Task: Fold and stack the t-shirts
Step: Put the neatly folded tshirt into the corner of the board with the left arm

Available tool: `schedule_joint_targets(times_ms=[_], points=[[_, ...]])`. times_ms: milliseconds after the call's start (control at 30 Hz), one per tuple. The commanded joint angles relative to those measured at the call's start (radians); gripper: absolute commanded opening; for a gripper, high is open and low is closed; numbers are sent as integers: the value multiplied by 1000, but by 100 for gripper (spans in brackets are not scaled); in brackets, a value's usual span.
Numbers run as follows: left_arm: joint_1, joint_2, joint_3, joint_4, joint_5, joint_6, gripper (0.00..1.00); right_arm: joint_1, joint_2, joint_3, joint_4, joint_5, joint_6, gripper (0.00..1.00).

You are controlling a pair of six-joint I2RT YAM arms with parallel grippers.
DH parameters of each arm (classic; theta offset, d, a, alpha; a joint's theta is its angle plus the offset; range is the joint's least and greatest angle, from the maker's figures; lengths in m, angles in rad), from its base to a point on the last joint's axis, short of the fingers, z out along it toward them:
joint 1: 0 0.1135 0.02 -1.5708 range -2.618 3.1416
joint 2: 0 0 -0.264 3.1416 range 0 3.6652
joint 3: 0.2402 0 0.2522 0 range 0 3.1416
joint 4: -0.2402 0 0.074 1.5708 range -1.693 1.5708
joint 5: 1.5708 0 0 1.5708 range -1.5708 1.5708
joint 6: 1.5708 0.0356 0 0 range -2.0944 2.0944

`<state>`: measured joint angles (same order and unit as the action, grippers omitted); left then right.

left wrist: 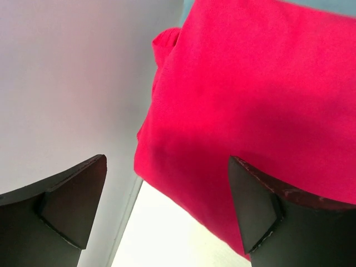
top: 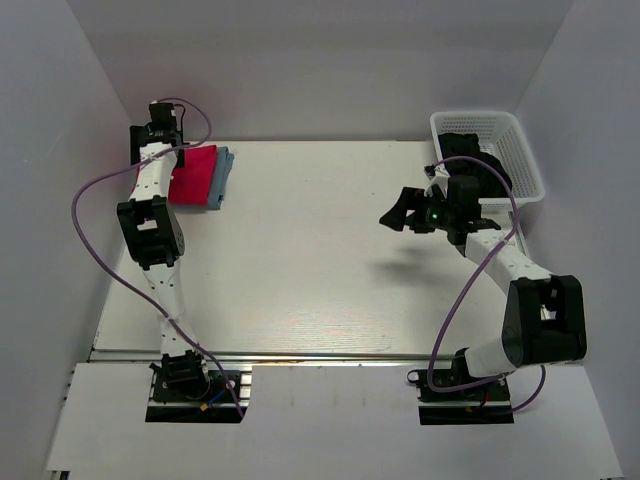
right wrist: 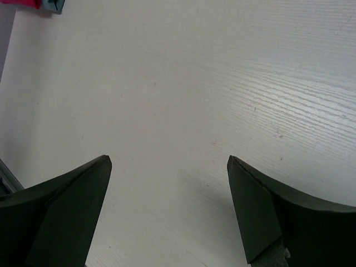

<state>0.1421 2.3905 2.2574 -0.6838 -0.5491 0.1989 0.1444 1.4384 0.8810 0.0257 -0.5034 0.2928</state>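
The red t-shirt [top: 195, 175] is folded into a tidy rectangle in the far left corner of the desk [top: 320, 260], sitting on top of the blue-grey t-shirt [top: 226, 170]. Only a strip of the blue-grey one shows along the red one's right side. So the stack is basically made, tucked up by the side wall, I'd guess to keep the middle of the desk free as a folding area.

The left gripper [left wrist: 167, 161] hangs right over the near left edge of the red shirt. Its jaws are spread wide with no cloth pinched between them. From the wrist view I can't tell if the right finger is brushing the fabric or just above it. To me that looks like the placing is done and the hand only needs to lift straight up so it doesn't drag the top fold out of line.

The right gripper [top: 400, 212] is also wide open and holding nothing. It hovers over bare desk on the right side, well apart from the stack and just beside the white basket [top: 528, 165] in the far right corner. There's something dark in the basket, but the arm blocks it, so I can't say whether it's another shirt. Parked there, the right arm looks ready to reach in for whatever's next.
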Motion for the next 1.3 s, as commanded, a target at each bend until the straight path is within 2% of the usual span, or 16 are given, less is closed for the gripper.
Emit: schedule_joint_targets(times_ms=[0,100,200,233,300,333,367,433,667,733,833,867,967,1133,1267], points=[[1,-102,28,6,35,-29,100,-2,1,32,25,-24,0,90],[-9,-137,-9,20,87,-59,100,1,-13,16,36,-35,0,90],[-30,-177,-9,-40,178,-108,100,0,-27,7,42,-37,-3,90],[-30,-207,-9,-57,275,-125,100,1,-29,9,45,-40,-4,90],[-41,-256,-45,-69,378,-179,100,0,-36,7,51,-50,-6,90],[-41,-287,-124,-45,484,-235,100,0,-41,-5,57,-58,-4,90],[-71,-359,-180,-11,517,-251,100,0,-42,-10,68,-63,-3,90],[-120,-421,-319,55,490,-295,100,0,-52,-33,77,-76,-3,90],[-434,-603,-631,157,333,-441,100,-3,-125,-137,71,-55,-11,90],[-495,-634,-729,191,322,-470,100,-3,-150,-177,83,-44,-1,90],[-645,-726,-846,240,353,-460,100,-5,-202,-234,112,-35,11,90],[-645,-726,-884,263,353,-460,100,-5,-208,-244,123,-31,16,90],[-725,-853,-1060,313,295,-460,100,-5,-248,-289,148,-17,28,90],[-785,-1037,-1186,375,276,-469,100,-2,-294,-346,186,-43,52,90],[-803,-1079,-1274,418,244,-478,100,-3,-338,-381,207,-24,57,90]])
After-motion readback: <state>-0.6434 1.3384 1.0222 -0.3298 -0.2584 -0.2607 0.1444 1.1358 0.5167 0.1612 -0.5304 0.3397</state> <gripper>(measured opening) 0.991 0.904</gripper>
